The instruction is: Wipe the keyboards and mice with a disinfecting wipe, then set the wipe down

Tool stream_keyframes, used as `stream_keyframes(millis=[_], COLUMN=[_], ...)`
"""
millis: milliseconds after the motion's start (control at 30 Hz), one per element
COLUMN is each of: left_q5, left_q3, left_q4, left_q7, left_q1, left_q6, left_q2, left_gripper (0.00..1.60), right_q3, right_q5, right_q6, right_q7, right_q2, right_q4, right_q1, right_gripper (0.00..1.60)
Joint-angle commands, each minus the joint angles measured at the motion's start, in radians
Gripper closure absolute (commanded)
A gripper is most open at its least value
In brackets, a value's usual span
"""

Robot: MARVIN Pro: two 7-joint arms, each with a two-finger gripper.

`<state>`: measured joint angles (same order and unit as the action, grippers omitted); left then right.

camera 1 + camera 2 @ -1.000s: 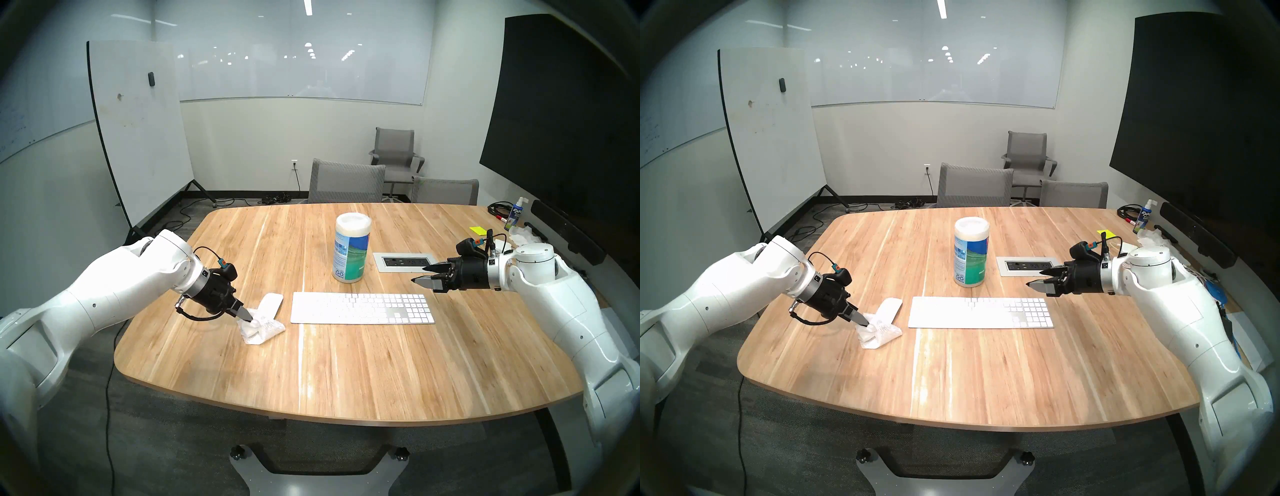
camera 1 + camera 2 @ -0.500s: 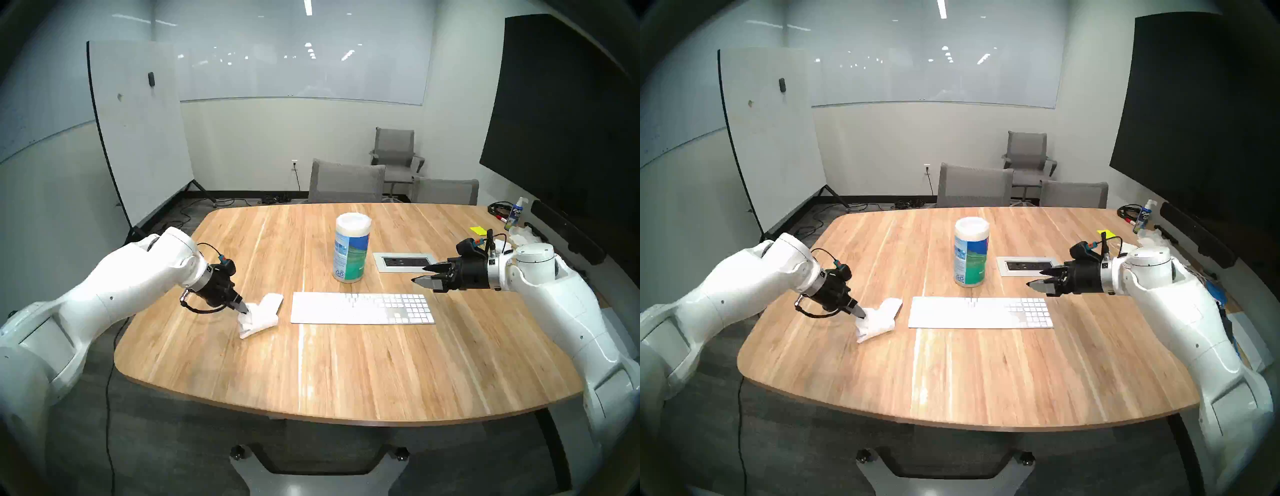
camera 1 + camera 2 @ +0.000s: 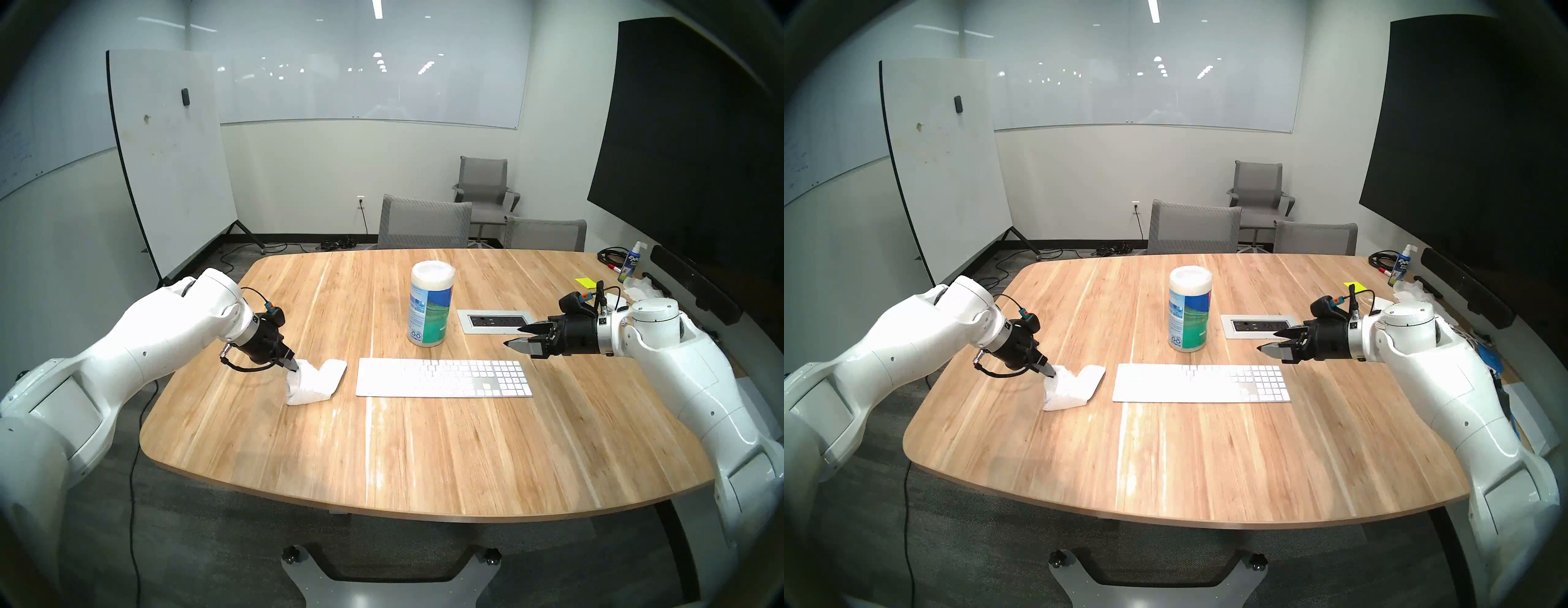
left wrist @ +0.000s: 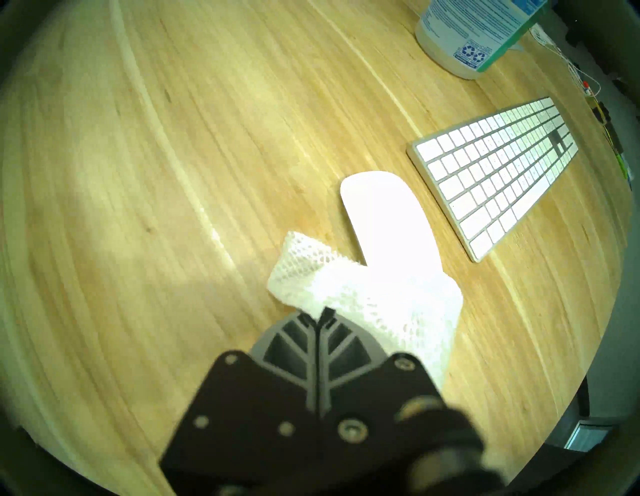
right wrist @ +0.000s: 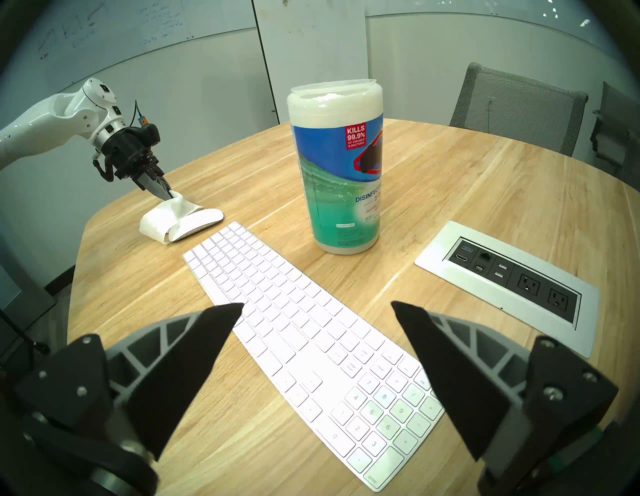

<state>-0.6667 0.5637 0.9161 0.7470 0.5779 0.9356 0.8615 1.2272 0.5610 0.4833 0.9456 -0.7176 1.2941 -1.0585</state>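
My left gripper (image 3: pixel 292 368) (image 3: pixel 1051 373) (image 4: pixel 320 313) (image 5: pixel 167 194) is shut on one corner of the white mesh wipe (image 3: pixel 307 384) (image 3: pixel 1066 390) (image 4: pixel 374 298) (image 5: pixel 161 218). The wipe drapes over the near end of the white mouse (image 3: pixel 333 369) (image 3: pixel 1093 375) (image 4: pixel 384 214) (image 5: pixel 201 221), whose far end shows bare. To the right of the mouse lies the white keyboard (image 3: pixel 443 378) (image 3: pixel 1202 383) (image 4: pixel 495 169) (image 5: pixel 298 329). My right gripper (image 3: pixel 515 337) (image 3: pixel 1269 342) (image 5: pixel 317 311) hangs open and empty above the keyboard's number-pad end.
A wipes canister (image 3: pixel 430 303) (image 3: pixel 1189 308) (image 5: pixel 337 166) stands behind the keyboard. A power outlet panel (image 3: pixel 494 320) (image 5: pixel 509 280) is set into the table beside it. A spray bottle (image 3: pixel 632 261), tissue and a yellow note sit at the far right edge. Grey chairs (image 3: pixel 424 220) stand behind the table.
My left gripper has pulled the wipe away from me along the mouse, so it now covers more of the mouse. The right arm has not moved.
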Motion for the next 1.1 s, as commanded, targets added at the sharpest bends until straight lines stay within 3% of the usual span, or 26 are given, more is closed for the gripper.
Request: stream_keyframes(millis=[0, 467, 833, 1067], left_q5=[0.041, 0.104, 0.151, 0.159], left_q3=[-0.011, -0.011, 0.009, 0.017], left_q4=[-0.047, -0.076, -0.186, -0.223], left_q7=[-0.006, 0.001, -0.056, -0.039], left_q1=[-0.068, -0.089, -0.141, -0.160], left_q6=[-0.022, -0.131, -0.202, -0.254], left_q2=[0.013, -0.009, 0.031, 0.051], left_gripper=[1.60, 1.60, 1.60, 1.60], right_q3=[0.012, 0.012, 0.012, 0.012], right_q5=[0.003, 0.003, 0.003, 0.003], right_q6=[-0.002, -0.002, -0.002, -0.002], right_q7=[-0.002, -0.002, -0.002, -0.002], right_q2=[0.001, 0.001, 0.002, 0.002], right_q4=[0.006, 0.006, 0.006, 0.006], right_q1=[0.018, 0.018, 0.018, 0.018], right_gripper=[0.00, 0.00, 0.00, 0.00])
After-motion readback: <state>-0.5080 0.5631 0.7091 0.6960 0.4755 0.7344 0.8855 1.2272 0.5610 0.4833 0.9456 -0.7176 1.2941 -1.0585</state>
